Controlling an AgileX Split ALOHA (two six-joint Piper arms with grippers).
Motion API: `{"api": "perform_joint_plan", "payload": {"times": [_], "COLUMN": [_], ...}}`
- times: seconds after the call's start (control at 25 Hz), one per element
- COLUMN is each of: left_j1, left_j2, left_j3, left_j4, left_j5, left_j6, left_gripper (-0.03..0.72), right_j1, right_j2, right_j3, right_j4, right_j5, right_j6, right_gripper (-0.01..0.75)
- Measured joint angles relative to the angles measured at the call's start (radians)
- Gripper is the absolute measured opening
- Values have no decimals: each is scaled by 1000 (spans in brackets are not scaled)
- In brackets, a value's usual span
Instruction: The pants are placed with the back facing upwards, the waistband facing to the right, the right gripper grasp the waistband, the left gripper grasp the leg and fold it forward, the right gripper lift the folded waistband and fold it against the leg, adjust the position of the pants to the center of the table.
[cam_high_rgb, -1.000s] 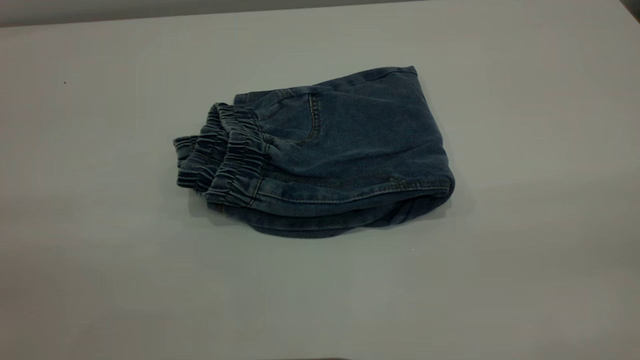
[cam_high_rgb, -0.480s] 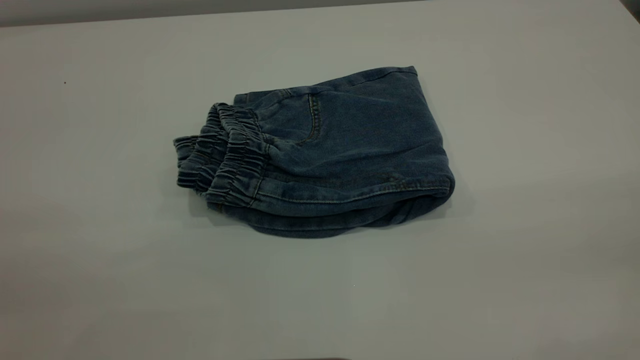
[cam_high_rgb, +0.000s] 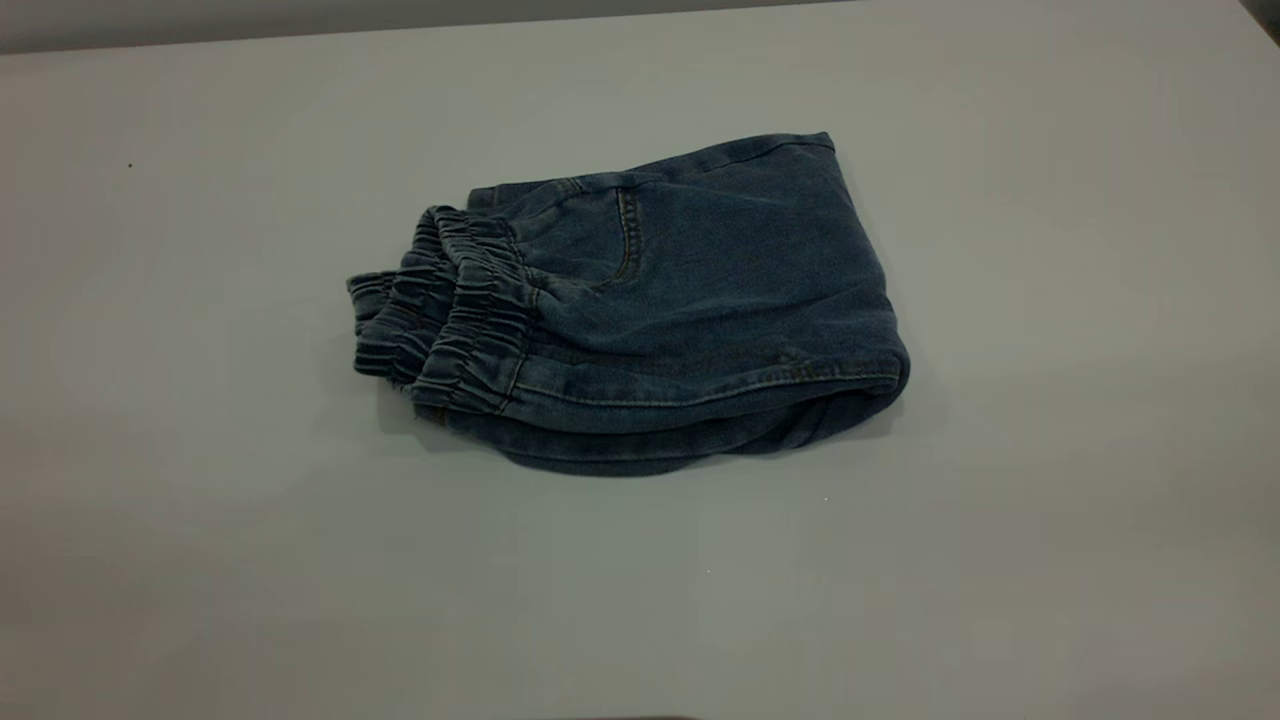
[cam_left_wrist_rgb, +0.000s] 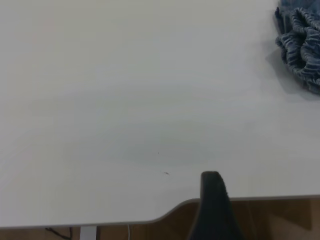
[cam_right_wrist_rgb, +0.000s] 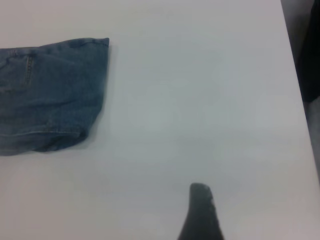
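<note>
The pants (cam_high_rgb: 640, 310) lie folded mid-table (cam_high_rgb: 200, 500), waistband (cam_high_rgb: 450, 320) leftward. My left hand (cam_left_wrist_rgb: 214, 205) and right hand (cam_right_wrist_rgb: 201, 212) hang well apart from them; grip unreadable.

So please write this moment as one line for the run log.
pants: folded, flat on table | waistband: toward left | left end effector: over near table edge, off cloth | right end effector: apart from pants
</note>
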Motion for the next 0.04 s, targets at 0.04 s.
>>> {"api": "perform_joint_plan", "payload": {"times": [0.04], "left_j1": [0], "left_j2": [0], "left_j3": [0], "left_j4": [0], "left_j5": [0], "left_j6": [0], "left_gripper": [462], "right_j1": [0], "right_j2": [0], "right_j3": [0], "right_j4": [0], "right_j5": [0], "right_j6": [0], "right_gripper": [458]}}
